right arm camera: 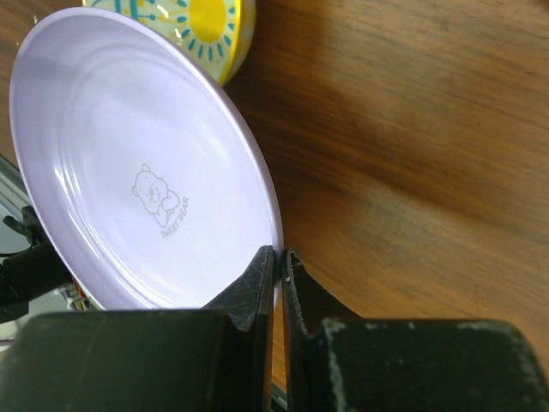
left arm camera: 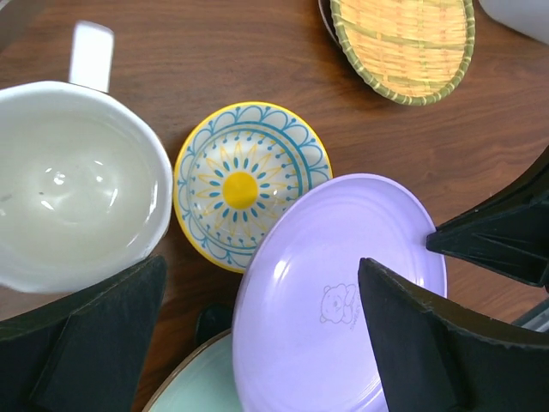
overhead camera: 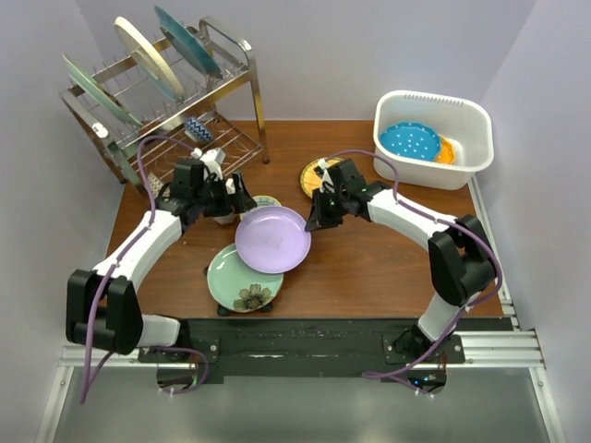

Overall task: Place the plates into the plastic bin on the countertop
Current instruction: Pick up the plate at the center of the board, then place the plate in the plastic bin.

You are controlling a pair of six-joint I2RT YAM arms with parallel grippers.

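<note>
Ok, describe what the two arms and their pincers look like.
Both the left arm and right arm have white tubular links, bulky black joints and a purple cable looping alongside. The left pincer and right pincer each have two matte black, wedge-shaped fingers, slightly scuffed.

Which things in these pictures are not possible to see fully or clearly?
- Top view: mint green plate, partly covered by the lavender plate.
- Top view: orange plate in the plastic bin, mostly behind the blue dotted plate.
- Left wrist view: white mug, cut by the left edge.
- Top view: item on the rack, lower shelf, too small to identify.
</note>
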